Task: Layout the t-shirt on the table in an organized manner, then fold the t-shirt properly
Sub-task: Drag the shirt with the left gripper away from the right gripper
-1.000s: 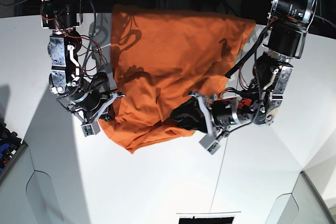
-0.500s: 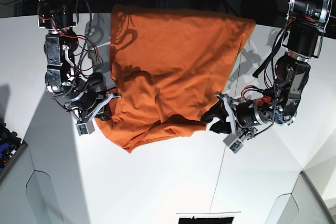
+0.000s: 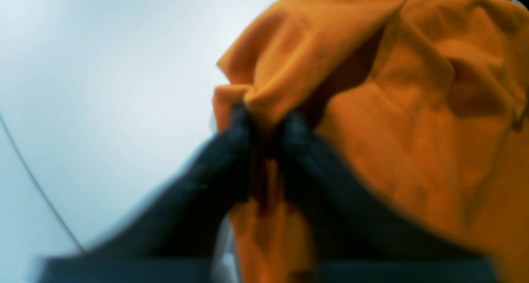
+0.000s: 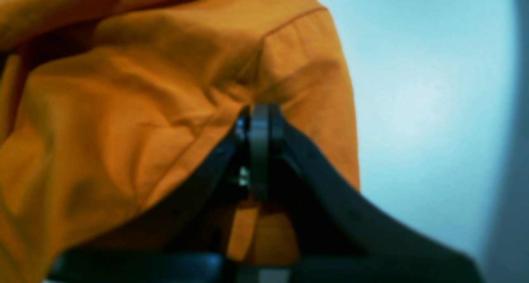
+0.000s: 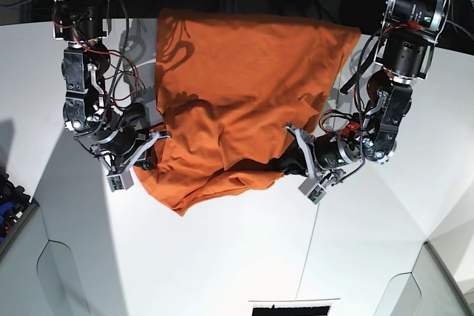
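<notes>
The burnt-orange t-shirt lies crumpled on the white table, spread from the far edge toward the middle. My left gripper is at the shirt's near right edge. In the left wrist view it is shut on a bunched fold of the t-shirt. My right gripper is at the shirt's near left edge. In the right wrist view it is shut on the t-shirt near a seam. The neck tag is hidden.
A thin dark seam line runs across the table near my left arm. A dark bin with blue items sits at the left edge. A black object lies at the near edge. Behind the table is a dark background.
My left gripper swung out to the right past the shirt's edge, then came back left onto the near right edge. The shirt's near edge shifted a little. My right gripper barely moved.
</notes>
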Motion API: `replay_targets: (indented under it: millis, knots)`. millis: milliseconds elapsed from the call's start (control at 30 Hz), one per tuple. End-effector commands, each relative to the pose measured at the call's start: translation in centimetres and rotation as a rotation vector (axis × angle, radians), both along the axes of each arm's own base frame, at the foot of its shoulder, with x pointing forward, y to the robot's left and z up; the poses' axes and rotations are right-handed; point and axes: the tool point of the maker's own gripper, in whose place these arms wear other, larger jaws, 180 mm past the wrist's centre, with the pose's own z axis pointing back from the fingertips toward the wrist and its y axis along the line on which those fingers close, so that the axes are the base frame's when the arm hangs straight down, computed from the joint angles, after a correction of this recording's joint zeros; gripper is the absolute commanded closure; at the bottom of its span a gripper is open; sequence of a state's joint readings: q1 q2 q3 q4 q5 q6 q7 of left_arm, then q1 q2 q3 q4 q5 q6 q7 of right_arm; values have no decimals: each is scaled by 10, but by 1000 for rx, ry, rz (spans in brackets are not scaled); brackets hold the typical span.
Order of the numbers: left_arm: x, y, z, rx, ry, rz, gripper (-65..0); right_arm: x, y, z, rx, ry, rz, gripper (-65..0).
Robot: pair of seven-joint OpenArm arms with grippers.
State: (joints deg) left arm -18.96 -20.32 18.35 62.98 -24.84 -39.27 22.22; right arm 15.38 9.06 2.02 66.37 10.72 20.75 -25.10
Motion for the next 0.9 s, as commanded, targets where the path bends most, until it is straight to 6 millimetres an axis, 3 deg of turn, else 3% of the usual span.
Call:
replay_targets:
  millis: [0, 100, 267, 333, 433, 500, 667, 767, 867]
  knots:
    - [21, 5, 26, -9, -76, 4, 0, -6, -12, -9, -58, 56, -4, 0]
    - [48, 26, 47, 37, -137, 73, 0, -6, -12, -9, -58, 58, -4, 0]
    - [93, 62, 109, 104, -264, 131, 0, -6, -12, -9, -58, 58, -4, 0]
    - [105, 68, 130, 123, -296, 137, 0, -6, -12, -9, -57, 57, -4, 0]
    - [116, 61, 150, 134, -334, 114, 0, -6, -11, -8, -46, 57, -6, 0]
    - [118, 50, 151, 154, -340, 77, -3, -6, -11, -8, -47, 57, -6, 0]
    - [105, 26, 127, 209, -301, -21, -300, -6, -11, -8, -48, 57, -6, 0]
    - [102, 24, 114, 248, -285, -26, -322, -6, -11, -8, -50, 57, -6, 0]
    - [109, 41, 110, 310, -297, 60, -322, -6, -12, -9, -57, 58, -5, 0]
